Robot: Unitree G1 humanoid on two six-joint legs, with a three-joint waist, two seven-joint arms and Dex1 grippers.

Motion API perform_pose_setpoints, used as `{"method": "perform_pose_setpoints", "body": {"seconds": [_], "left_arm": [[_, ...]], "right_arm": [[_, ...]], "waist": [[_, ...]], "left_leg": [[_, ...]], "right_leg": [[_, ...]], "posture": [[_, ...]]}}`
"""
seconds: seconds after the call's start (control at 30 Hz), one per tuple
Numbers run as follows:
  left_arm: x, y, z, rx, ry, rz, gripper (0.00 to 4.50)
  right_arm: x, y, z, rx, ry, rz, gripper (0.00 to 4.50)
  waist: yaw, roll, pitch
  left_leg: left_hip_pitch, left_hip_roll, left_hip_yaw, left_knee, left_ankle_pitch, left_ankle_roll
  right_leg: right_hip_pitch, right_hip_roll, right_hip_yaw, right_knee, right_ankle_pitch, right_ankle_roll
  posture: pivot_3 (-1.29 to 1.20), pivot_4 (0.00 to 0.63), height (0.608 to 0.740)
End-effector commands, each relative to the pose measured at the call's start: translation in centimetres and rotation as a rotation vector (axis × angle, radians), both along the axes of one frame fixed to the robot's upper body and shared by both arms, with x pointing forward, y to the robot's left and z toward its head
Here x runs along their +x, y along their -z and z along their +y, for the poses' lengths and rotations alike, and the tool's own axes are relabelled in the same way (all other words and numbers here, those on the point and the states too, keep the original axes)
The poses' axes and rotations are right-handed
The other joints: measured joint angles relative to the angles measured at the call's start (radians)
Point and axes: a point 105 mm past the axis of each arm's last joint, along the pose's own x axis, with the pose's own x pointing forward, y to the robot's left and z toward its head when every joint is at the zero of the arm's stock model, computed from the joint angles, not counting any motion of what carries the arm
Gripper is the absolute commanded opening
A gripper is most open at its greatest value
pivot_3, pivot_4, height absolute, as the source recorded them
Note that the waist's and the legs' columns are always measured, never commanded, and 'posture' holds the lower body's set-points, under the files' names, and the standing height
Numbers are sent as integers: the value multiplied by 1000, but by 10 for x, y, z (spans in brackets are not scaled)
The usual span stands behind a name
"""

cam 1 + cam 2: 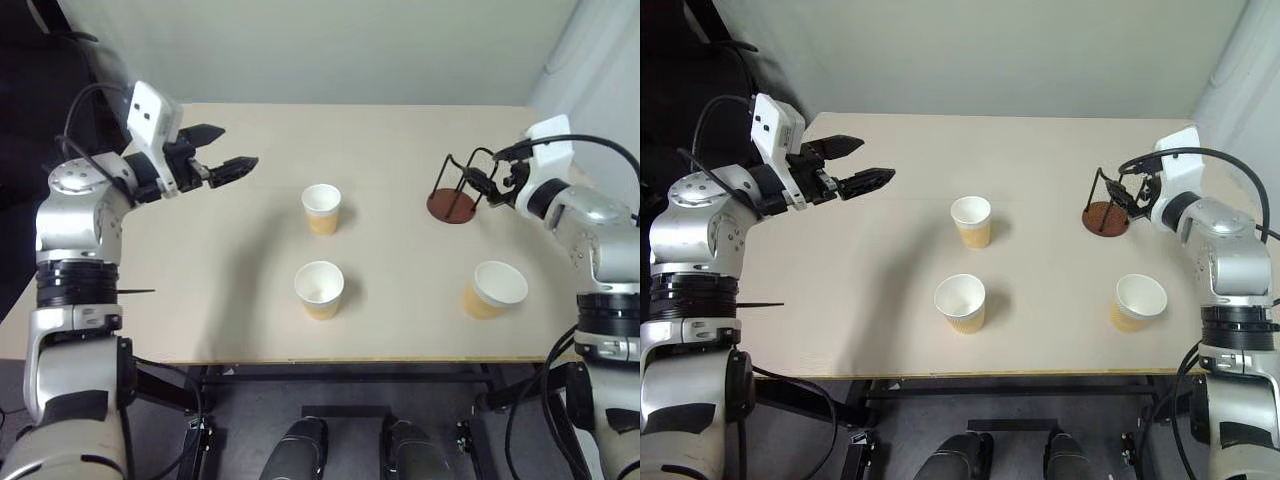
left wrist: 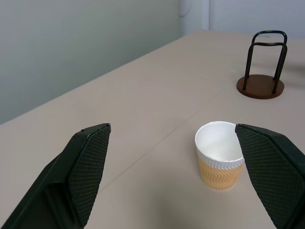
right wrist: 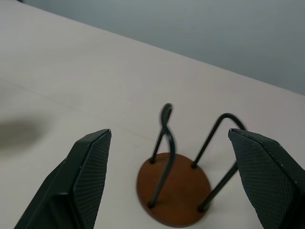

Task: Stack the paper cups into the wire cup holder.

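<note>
While nothing has yet been picked up, the job looks to be at its opening step: the pale worktop (image 1: 250, 300) carries all the pieces apart from one another, and the stand is bare.

Largest first, the worktop spans the scene, with the left arm raised over its left edge and the right arm over its right edge.

Next, the wire cup holder (image 1: 455, 190) stands upright on its reddish-brown disc toward the far right of the worktop, empty, its black uprights rising from the base.

Then the paper cups, all upright and open-mouthed: one (image 1: 321, 208) near the middle, one (image 1: 319, 289) nearer the front edge below it, and a third (image 1: 494, 288) at the front right, well apart from the other two.

The left tool (image 1: 222, 160) hangs above the worktop with its fingers spread wide and nothing between them; in its wrist view a cup sits ahead between the fingers but clear of both. The right tool (image 3: 169, 179) also stands wide open, its fingers to either side of the holder without touching it, gripping nothing.

By my reading, the next move calls for one tool to come down around a cup, most likely the left onto the middle cup, close gently enough not to crush the paper wall, then carry it over and lower it straight into the wire ring
</note>
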Motion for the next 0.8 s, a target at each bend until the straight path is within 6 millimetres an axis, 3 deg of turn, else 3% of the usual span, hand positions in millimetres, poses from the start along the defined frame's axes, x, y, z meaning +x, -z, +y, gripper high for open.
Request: {"method": "perform_pose_setpoints", "body": {"seconds": [0.03,0.37,0.67,0.8], "left_arm": [[1,-13,-3,4,19,-40,4480],[8,-14,-29,42,124,-38,4480],[5,-22,-84,90,365,-69,4480],[-14,-16,-91,150,532,-13,4480]], "right_arm": [[-11,-16,1,5,5,-62,4010],[-21,-10,-6,23,40,-36,4010],[-25,1,-7,-45,-23,56,4010],[-22,5,8,-49,-83,89,4010]], "waist": [[0,0,0],[0,0,0],[5,-1,0],[-7,-1,0]], "left_leg": [[0,0,0,0,0,0],[0,0,0,0,0,0],[-1,0,0,1,0,0],[0,0,0,0,1,1]], "right_leg": [[0,0,0,0,0,0],[0,0,0,1,0,-1],[0,0,0,0,0,0],[0,1,1,0,0,1]], "posture": [[0,150,740],[0,150,740],[0,150,740],[0,150,740]]}}
